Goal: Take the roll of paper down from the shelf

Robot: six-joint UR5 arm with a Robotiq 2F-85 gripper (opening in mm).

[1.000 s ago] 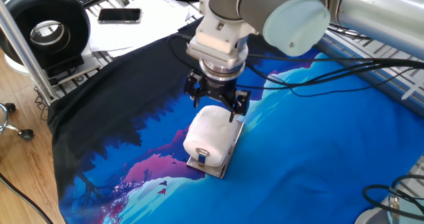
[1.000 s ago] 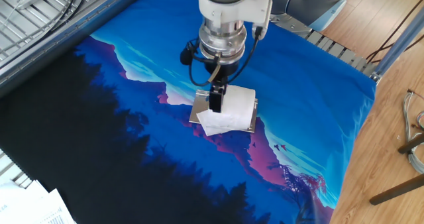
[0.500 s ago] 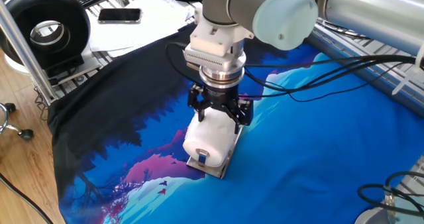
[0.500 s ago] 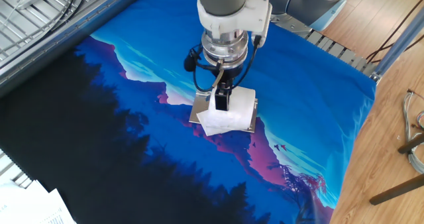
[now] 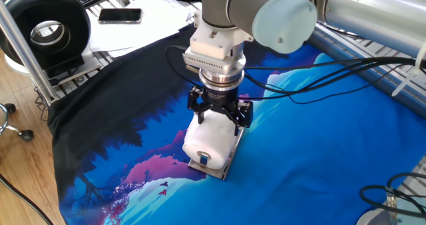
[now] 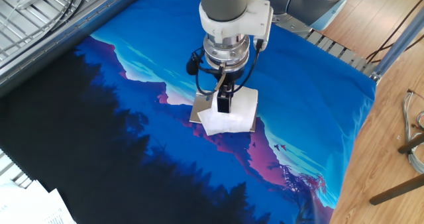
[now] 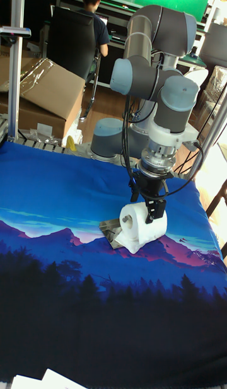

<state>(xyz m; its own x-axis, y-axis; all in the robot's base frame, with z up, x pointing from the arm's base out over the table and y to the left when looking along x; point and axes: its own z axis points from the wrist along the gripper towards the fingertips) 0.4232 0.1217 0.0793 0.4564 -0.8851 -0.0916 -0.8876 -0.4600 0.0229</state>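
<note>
The white roll of paper (image 5: 205, 140) lies on its side on the shelf (image 5: 219, 170), a small silvery plate flat on the blue cloth with a small blue piece (image 5: 204, 160) at its near end. My gripper (image 5: 219, 116) is straight above the roll, open, with its black fingers (image 5: 243, 114) down over the roll's far upper part, one on each side. The other fixed view has one finger (image 6: 224, 105) in front of the roll (image 6: 237, 112), with the plate's corner (image 6: 198, 112) to its left. In the tall view the roll (image 7: 140, 231) sits under the gripper (image 7: 147, 207).
A blue and black printed cloth (image 5: 319, 138) covers the table. A big black spool (image 5: 46, 26), a phone (image 5: 120, 14) and papers lie beyond the far left edge. Cables (image 5: 333, 65) trail from the arm across the cloth. A metal frame post (image 5: 23, 42) stands at the left.
The gripper has come down from just above the roll until its fingers straddle the roll's top. Finger spacing looks unchanged. Roll and shelf have not moved.
</note>
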